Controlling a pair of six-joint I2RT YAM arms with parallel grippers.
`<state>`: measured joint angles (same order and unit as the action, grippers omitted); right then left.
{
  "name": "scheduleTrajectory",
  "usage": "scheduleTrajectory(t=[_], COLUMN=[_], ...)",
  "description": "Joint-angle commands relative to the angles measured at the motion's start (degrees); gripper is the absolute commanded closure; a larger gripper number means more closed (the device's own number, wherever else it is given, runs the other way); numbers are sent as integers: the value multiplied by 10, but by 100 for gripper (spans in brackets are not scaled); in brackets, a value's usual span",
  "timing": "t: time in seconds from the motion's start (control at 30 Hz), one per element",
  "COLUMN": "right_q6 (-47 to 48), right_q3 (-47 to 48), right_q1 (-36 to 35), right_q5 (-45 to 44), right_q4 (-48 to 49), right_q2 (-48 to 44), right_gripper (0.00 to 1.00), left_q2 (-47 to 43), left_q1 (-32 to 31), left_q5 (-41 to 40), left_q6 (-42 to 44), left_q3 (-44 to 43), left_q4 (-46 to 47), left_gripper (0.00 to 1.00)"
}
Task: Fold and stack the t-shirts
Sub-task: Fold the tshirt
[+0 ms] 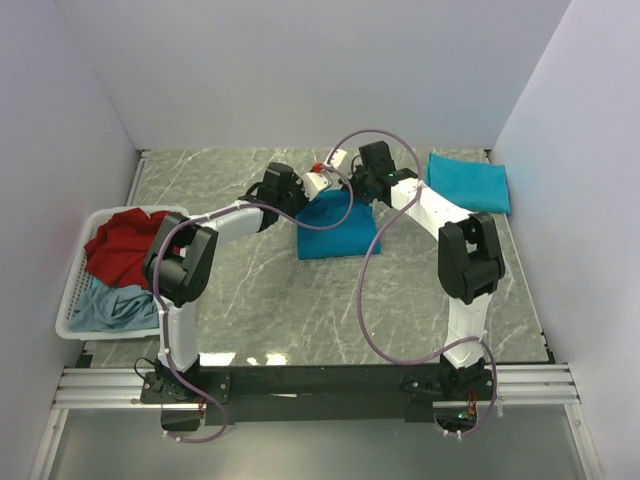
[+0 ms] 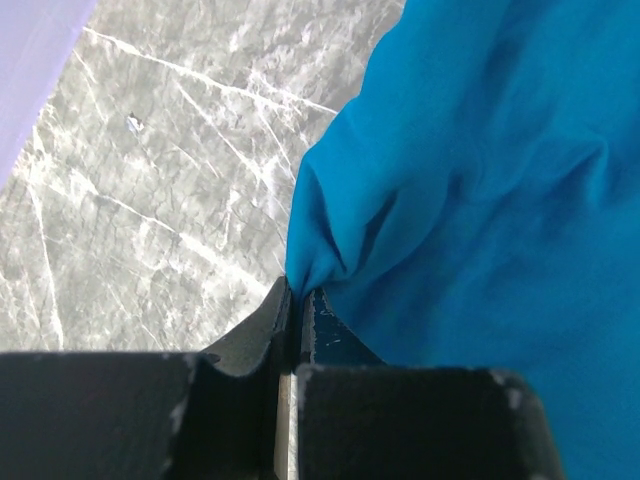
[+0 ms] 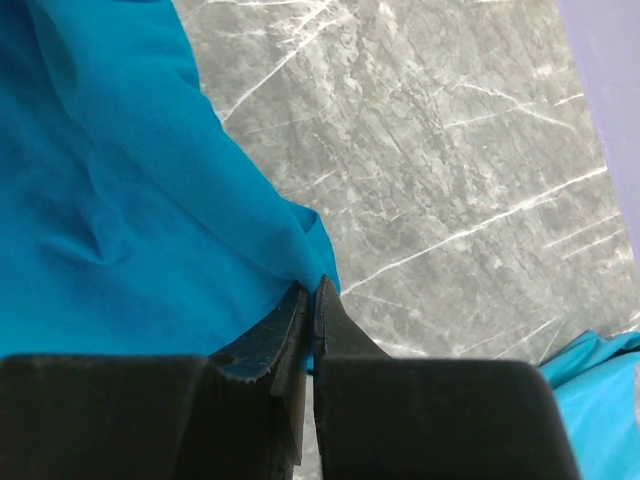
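Teal t-shirts: two, centre shirt [image 1: 335, 235], folded shirt [image 1: 468, 182].
Basket [image 1: 72, 292]: one red shirt [image 1: 125, 245], perhaps one grey-blue shirt [image 1: 115, 305].
Left claw [image 2: 297, 295], right claw [image 3: 312, 290]: clamped on centre shirt.

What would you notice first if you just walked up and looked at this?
The bright teal t-shirt in the middle of the grey marble table jumps out, with the left tool and the right tool each pinched shut on its far edge. A folded teal t-shirt lies at the far right. A white basket on the left holds a red shirt and a grey-blue shirt.
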<state>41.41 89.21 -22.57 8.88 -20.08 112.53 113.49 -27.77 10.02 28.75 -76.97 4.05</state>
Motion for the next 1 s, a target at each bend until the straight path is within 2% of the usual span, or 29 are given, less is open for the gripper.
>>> scheduleTrajectory(t=[0.0, 0.7, 0.73, 0.83, 0.87, 0.93, 0.97], right_q6=[-11, -48, -51, -85, -118, -141, -162], right_q3=[32, 92, 96, 83, 81, 86, 86], right_q1=[2, 2, 1, 2, 2, 4, 9], right_q5=[-11, -51, -55, -88, -116, -144, -149], right_q4=[10, 16, 16, 51, 76, 84, 86], right_q2=[13, 72, 74, 67, 60, 54, 49], right_gripper=[100, 100, 92, 66, 62, 55, 52], left_q2=[9, 58, 59, 60, 57, 50, 37], left_q1=[0, 6, 7, 8, 10, 11, 16], left_q5=[-4, -49, -51, -98, -121, -203, -226], left_q6=[-8, -39, -42, -75, -105, -141, -177], left_q3=[-33, -102, -108, -126, -134, -157, -165], left_q4=[0, -28, -33, -32, -33, -36, -38], left_gripper=[99, 99, 96, 68, 50, 40, 29])
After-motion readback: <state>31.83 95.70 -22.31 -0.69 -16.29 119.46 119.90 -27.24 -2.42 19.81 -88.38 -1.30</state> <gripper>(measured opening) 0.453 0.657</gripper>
